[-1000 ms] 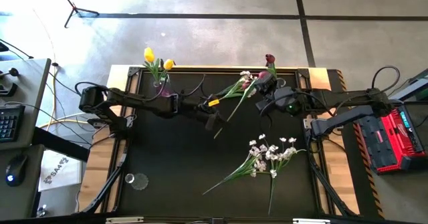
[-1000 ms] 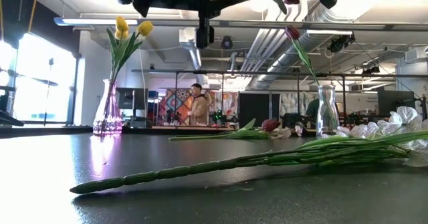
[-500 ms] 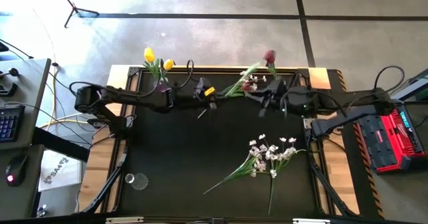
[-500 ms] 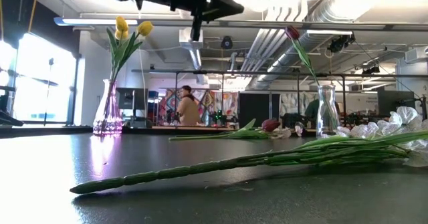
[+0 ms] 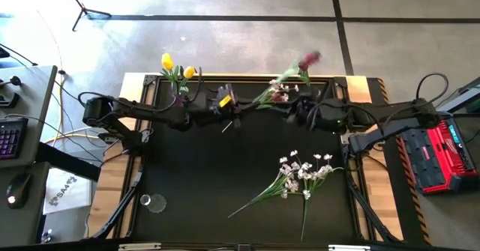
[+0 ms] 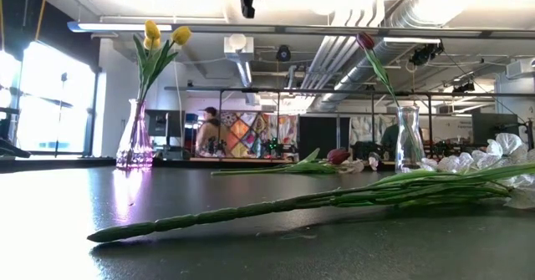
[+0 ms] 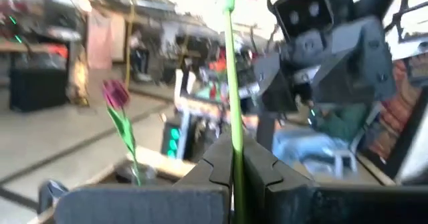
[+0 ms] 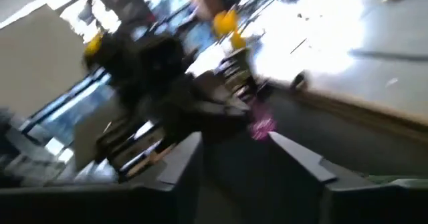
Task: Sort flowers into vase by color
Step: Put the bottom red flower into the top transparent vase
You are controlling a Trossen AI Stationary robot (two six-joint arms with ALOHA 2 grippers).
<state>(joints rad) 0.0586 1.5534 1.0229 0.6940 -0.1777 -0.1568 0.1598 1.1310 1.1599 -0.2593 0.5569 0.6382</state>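
Observation:
My left gripper [image 5: 234,119] is high over the far middle of the table, shut on a green flower stem [image 7: 233,63]. The stem runs from its lower end [image 5: 223,127] toward the far right, where a blurred dark red head [image 5: 308,58] shows. My right gripper [image 5: 289,111] faces it from the right, open, with nothing visible between its fingers [image 8: 180,167]. Yellow tulips [image 6: 159,36] stand in a purple vase [image 6: 135,142] at the far left. One red tulip [image 6: 365,40] stands in a clear vase [image 6: 407,140] at the far right. My left gripper pinches the green stem [image 7: 234,127] between its two fingers, a little above the stem's lower end [image 5: 223,127]. The fingers come about level from the table's left and lie across the stem. The flower is lifted clear of the table.
Sprays of small white blossoms [image 5: 301,172] lie right of centre, their long stems [image 6: 292,203] reaching toward the near edge. More flowers [image 6: 337,155] lie near the clear vase. A small glass [image 5: 152,202] stands at the near left. A person [image 6: 209,129] moves in the room behind.
My left gripper has risen and gone toward the table's far edge, rolling its wrist, and the stem's lower end has swung up and to the far left with it. My right gripper has rolled about its own line.

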